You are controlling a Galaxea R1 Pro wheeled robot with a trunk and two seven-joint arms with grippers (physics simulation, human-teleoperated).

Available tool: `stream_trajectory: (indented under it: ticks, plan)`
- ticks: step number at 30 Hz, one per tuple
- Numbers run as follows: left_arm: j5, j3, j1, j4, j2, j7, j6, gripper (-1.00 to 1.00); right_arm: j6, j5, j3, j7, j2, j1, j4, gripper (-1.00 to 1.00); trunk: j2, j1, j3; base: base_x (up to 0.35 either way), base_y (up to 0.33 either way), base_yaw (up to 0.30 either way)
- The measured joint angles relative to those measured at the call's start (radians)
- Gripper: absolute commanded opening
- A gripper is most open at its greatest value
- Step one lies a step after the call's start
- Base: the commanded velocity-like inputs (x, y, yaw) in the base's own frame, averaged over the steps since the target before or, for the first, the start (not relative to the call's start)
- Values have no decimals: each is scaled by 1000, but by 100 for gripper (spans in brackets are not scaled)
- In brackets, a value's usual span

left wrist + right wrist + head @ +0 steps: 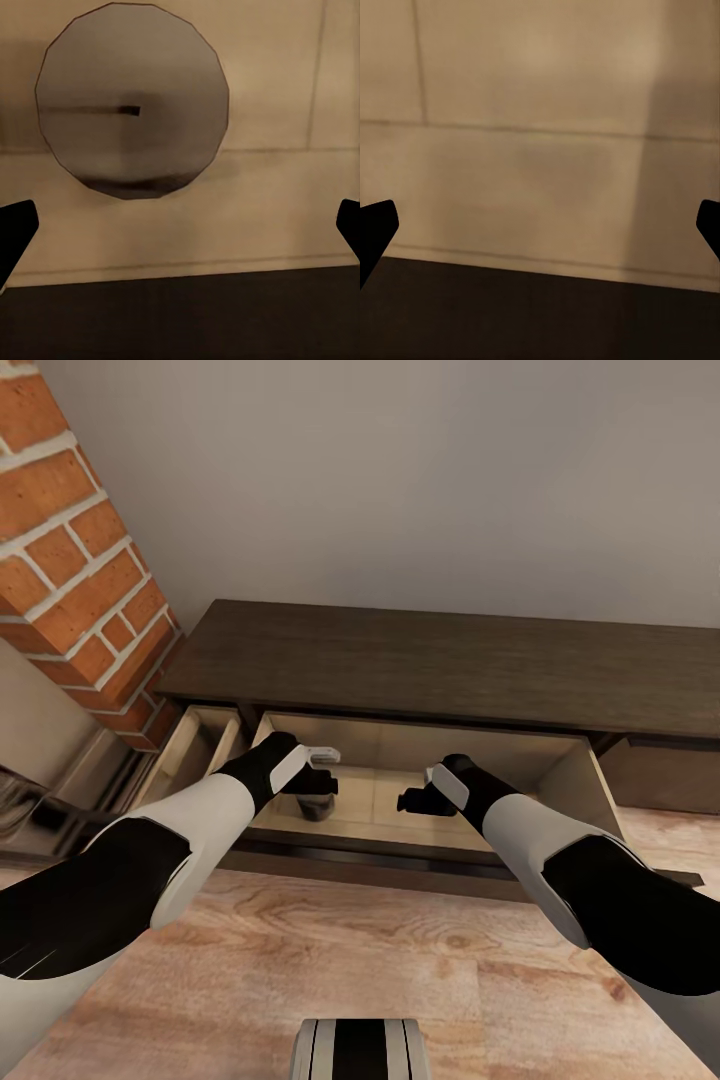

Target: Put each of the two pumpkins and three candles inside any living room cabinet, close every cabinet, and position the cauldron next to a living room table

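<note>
The head view shows the cabinet (450, 670) with its drawer pulled open and both arms reaching in. A grey candle (316, 805) stands on the drawer floor just below the left jaws (312, 782). The left wrist view adds its round top (132, 100), lying between and beyond the wide-spread fingertips (15, 229), untouched. The right jaws (540, 225) are open over the bare drawer floor (540, 150).

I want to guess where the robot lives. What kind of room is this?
Probably a living room at home: a long, low dark wooden cabinet stands open against a plain wall, beside a red brick column, on a wood-plank floor.
</note>
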Motion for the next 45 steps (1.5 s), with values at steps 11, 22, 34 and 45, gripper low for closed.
stream_trajectory:
  ticks: [11,22,34,45]
  plan:
    - [1,0,0,-1,0,26,24,100,0,0,1,-2,0,0,0,100,0,0,0,-33,0,0]
    - [2,1,0,-3,-1,36,27,100,0,0,1,-1,2,0,0,100,0,0,0,0,0,0]
    - [3,1,0,-2,-2,35,47,100,0,0,1,-1,2,0,0,100,2,-4,31,0,0,0]
    - [3,1,0,-3,-2,34,76,100,2,2,3,-5,2,1,0,100,4,-9,73,0,0,0]
